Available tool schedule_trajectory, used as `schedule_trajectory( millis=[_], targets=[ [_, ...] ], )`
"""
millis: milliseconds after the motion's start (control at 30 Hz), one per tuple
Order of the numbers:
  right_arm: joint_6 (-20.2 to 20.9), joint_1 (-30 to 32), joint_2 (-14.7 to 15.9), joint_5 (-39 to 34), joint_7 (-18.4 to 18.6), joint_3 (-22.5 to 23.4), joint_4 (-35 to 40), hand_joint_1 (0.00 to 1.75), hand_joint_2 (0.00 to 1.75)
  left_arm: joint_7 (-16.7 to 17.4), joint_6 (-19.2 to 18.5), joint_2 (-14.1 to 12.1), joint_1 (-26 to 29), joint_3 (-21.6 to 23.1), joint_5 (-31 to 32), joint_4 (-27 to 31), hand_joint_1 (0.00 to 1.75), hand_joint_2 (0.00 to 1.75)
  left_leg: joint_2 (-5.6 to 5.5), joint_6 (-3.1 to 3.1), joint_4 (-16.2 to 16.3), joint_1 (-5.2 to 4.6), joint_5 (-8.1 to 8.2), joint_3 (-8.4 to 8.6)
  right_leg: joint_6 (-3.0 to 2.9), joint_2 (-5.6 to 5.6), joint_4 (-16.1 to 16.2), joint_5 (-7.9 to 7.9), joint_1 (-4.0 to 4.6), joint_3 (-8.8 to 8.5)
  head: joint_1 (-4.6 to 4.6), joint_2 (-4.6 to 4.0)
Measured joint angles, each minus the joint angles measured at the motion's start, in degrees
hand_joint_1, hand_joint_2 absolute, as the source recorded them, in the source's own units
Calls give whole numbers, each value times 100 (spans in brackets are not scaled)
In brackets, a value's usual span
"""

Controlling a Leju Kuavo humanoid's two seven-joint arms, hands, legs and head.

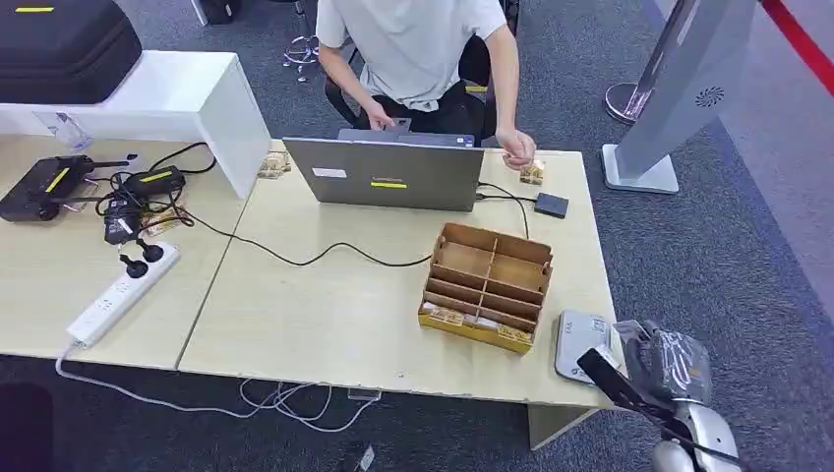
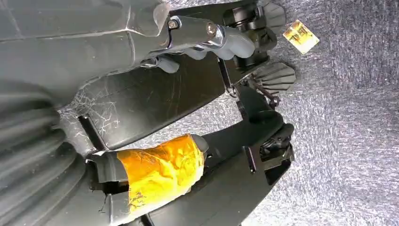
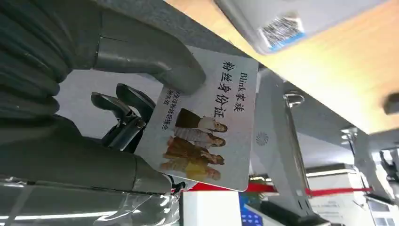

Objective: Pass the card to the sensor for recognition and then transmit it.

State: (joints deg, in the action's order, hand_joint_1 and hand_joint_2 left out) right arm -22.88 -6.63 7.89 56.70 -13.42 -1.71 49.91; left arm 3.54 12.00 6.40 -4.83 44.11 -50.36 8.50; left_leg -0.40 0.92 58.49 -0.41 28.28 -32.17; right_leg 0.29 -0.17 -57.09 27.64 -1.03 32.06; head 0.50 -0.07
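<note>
On the head view, bottom-right corner, right hand (image 1: 661, 362) sits just off the counter (image 1: 325, 315) edge, pinching a card (image 1: 622, 385) seen as a small pale piece at the fingertips. Card is just beside the grey sensor (image 1: 580, 342), which lies flat on the counter's near right corner; touching or not, can't tell. Left of sensor: wooden organizer (image 1: 486, 283) w/ several compartments, yellow front strip. Behind it a laptop (image 1: 397, 174), lid back facing the camera, black cable running left across the counter. A person (image 1: 418, 49) in a light shirt sits behind the laptop, one hand (image 1: 517, 149) on the counter's far edge near a small black box (image 1: 552, 205). Far left: white power strip (image 1: 122, 293), black devices and tangled leads. Grey kiosk stand (image 1: 679, 88) on the carpet, far right.

Left wrist view: left hand (image 2: 202, 40) hangs over grey carpet (image 2: 357, 122), grey fingers curled in, nothing in them. Yellow tape (image 2: 160, 172) wraps a dark part close to the camera. Small yellow tag (image 2: 301, 36) lies on the carpet.

Right wrist view: thick grey thumb (image 3: 155, 61) presses on the card's (image 3: 207, 127) printed face, darker fingers (image 3: 122, 117) behind it, so the hand is clamped on the card. Card is white, w/ Chinese text and a group photo. Sensor's (image 3: 291, 21) upper face w/ barcode label shows against the counter surface (image 3: 339, 70) near the card's edge.
</note>
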Motion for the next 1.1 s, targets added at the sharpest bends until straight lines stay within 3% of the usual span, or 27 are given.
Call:
schedule_trajectory(
  millis=[433,567,667,933,1100],
  targets=[
    [33,-233,-37,101,-66,48,-383,175,175,-2,63,-33,4,0,-31,0,0,175,-3,0,0,1,0,-4,-1,-4,-1,1,1,1,0,0],
    [57,-303,-42,87,-116,42,-206,175,175,-2,61,-37,7,0,-31,0,0,175,-3,0,0,0,0,-8,0,-3,-2,0,-1,3,0,0],
    [359,-517,-42,48,31,2,173,175,175,-2,59,-37,6,0,-31,0,0,175,3,0,0,0,-1,-5,0,2,-2,-1,-2,4,0,0],
    [1145,-1742,-72,271,443,-637,926,175,175,-61,-2,-33,6,2,15,0,0,175,6,-4,0,-1,-6,-3,-2,7,-8,-3,-1,4,-2,0],
    [1300,-2727,-282,310,855,-1292,803,175,175,-57,-57,-28,0,13,114,0,0,175,5,-5,0,0,-8,-4,-2,7,-12,-3,0,7,2,0]
  ],
)
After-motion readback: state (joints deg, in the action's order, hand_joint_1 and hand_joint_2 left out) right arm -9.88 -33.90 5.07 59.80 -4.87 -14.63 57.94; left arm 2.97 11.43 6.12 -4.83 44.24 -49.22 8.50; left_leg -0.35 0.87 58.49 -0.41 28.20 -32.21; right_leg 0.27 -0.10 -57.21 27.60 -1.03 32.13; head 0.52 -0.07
